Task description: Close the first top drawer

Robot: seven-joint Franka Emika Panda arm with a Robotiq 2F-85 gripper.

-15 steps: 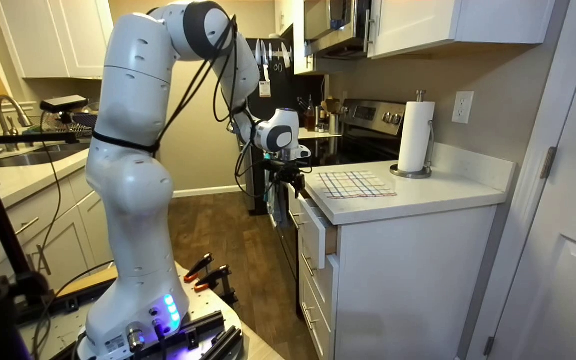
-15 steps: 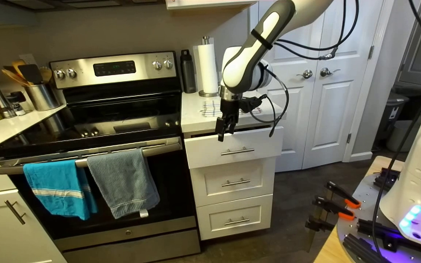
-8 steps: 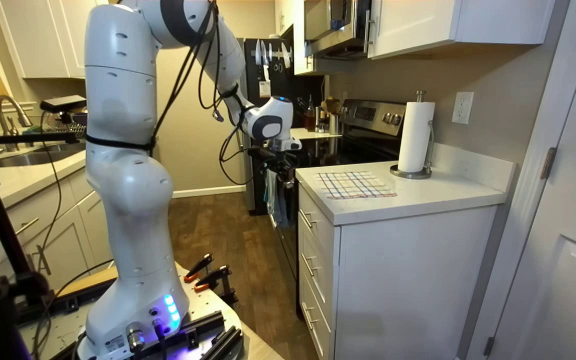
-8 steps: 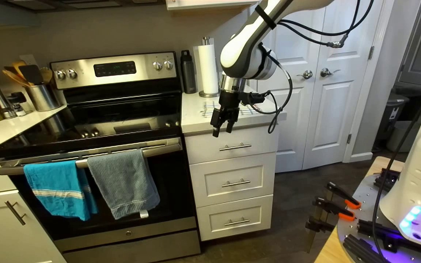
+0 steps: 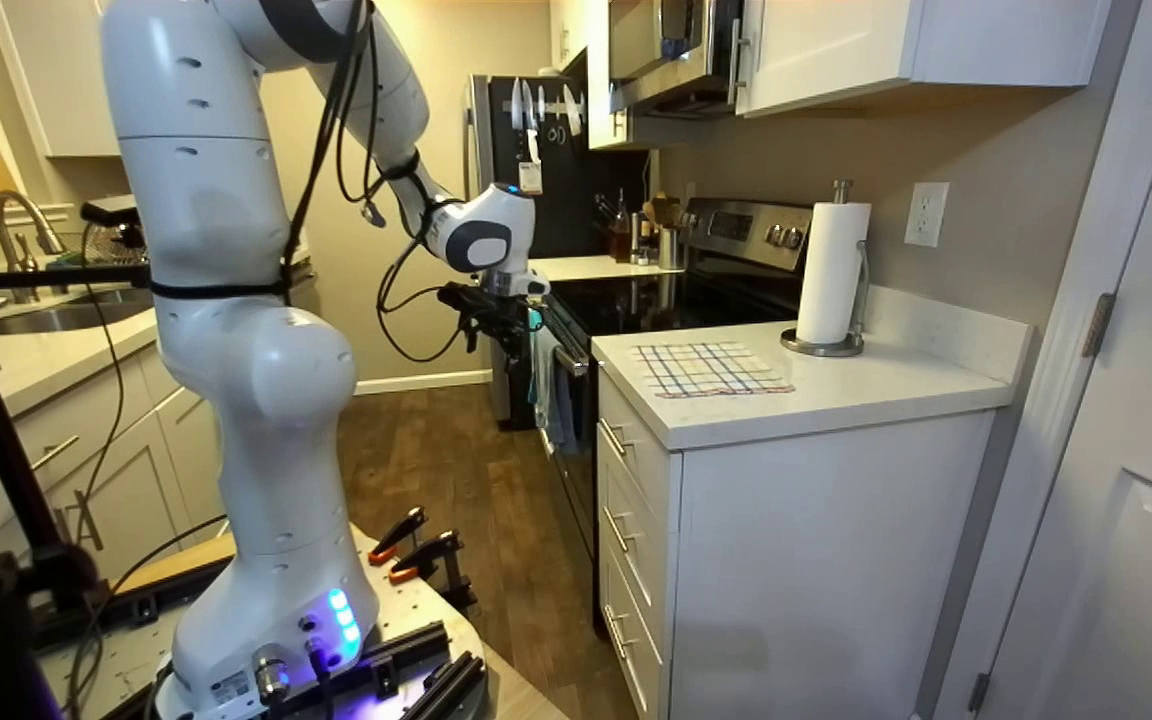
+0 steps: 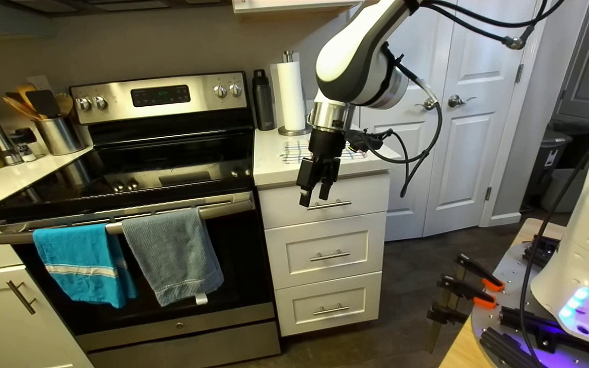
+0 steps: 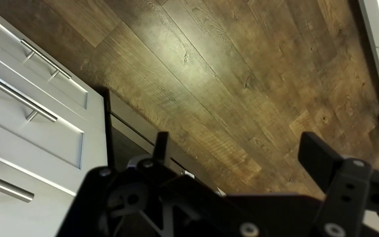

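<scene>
Drawer (image 6: 350, 190) beside tool (image 6: 315, 198), apart

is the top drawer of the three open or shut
Shut: in both exterior views the top drawer sits flush with the middle drawer below.

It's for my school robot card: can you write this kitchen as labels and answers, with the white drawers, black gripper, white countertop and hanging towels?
Job: white top drawer with silver bar handle, shut
Below it: white middle drawer and white bottom drawer, both shut
Robot's tool: black two-fingered gripper, open, holding nothing, apart from the drawers
Above: white countertop carrying a checked white cloth and a white paper towel roll on a metal stand
Hanging: bright blue towel with white stripe, and grey-blue towel, both on a metal oven handle
</scene>
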